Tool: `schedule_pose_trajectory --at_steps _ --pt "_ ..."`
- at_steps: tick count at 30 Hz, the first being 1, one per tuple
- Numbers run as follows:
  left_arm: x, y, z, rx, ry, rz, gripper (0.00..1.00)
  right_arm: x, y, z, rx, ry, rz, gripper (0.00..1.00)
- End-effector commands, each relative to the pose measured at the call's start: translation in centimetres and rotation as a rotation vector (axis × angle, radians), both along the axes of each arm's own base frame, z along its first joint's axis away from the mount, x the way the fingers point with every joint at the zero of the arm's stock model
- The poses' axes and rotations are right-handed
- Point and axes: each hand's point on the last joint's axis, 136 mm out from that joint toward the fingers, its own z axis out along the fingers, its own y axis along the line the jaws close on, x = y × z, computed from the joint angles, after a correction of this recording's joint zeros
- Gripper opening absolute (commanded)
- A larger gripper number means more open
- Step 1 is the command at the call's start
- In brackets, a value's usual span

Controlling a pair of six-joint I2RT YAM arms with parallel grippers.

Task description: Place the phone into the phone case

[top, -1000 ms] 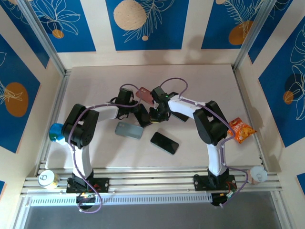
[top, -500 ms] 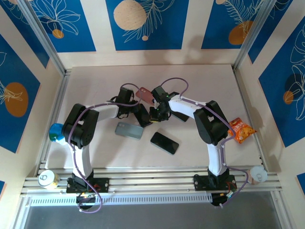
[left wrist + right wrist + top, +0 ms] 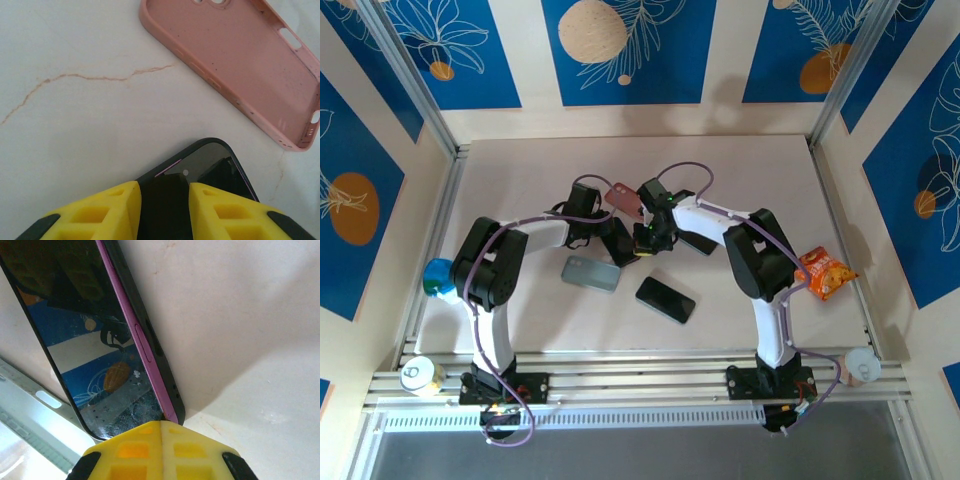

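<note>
The phone (image 3: 210, 165) has a dark glossy screen and a pink side band; my left gripper (image 3: 165, 200) is part open at its near end, yellow fingers (image 3: 100, 212) on either side. The empty pink phone case (image 3: 235, 65) lies open side up just beyond the phone, apart from it. In the top view the phone (image 3: 620, 243) sits mid-table between both grippers, with the case (image 3: 623, 198) behind it. My right gripper (image 3: 161, 427) is shut with nothing in it, its tips against the corner of the tilted phone (image 3: 85, 355). From above, the right gripper (image 3: 648, 238) is at the phone's right side.
A black phone (image 3: 665, 299) and a grey-blue case (image 3: 590, 273) lie nearer the arms. A dark flat object (image 3: 698, 243) rests under the right arm. An orange snack bag (image 3: 823, 272) is at the right edge, a blue object (image 3: 438, 277) at the left.
The right wrist has shifted very slightly left toward the phone. The left arm and the phone have stayed still.
</note>
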Motion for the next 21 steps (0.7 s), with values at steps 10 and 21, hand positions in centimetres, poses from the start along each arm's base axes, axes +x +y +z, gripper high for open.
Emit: schedule_pose_trajectory --at_steps 10,21 --pt "-7.2 0.0 -8.3 0.028 0.349 -0.061 0.30 -7.6 -0.7 -11.1 -0.254 0.184 0.155 0.00" --pt "-7.4 -0.2 -8.4 0.017 0.362 -0.065 0.30 -12.2 -1.5 -14.6 -0.320 0.305 0.209 0.00"
